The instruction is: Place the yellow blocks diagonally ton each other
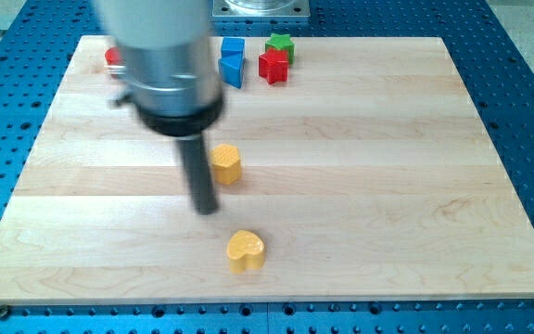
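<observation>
Two yellow blocks lie near the board's middle. A yellow hexagonal block (226, 163) sits just right of my rod. A yellow heart-shaped block (246, 250) lies lower and slightly to the right, apart from the first. My tip (207, 210) rests on the board left of and below the hexagonal block, and above and left of the heart. It touches neither.
At the view's top stand a blue cube (233, 48), a blue wedge-like block (233, 70), a red star-like block (273, 66) and a green star-like block (280, 44). A red block (113, 57) peeks out behind my arm at top left. The wooden board (387, 186) lies on a blue perforated table.
</observation>
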Action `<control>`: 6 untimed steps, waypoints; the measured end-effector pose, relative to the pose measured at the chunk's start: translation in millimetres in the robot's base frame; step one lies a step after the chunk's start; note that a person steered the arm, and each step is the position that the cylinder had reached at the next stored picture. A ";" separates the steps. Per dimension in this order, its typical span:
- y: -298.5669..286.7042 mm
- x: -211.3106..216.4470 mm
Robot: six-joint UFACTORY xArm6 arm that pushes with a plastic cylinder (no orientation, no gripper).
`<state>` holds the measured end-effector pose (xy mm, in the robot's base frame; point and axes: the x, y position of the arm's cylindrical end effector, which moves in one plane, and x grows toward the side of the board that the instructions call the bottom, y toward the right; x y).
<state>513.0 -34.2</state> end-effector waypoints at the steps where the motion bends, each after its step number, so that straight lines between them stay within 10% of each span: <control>1: -4.7 -28.0; 2: -158.7 -47.3; 4: -43.3 -47.0; 6: -201.5 -113.8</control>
<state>399.2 -235.8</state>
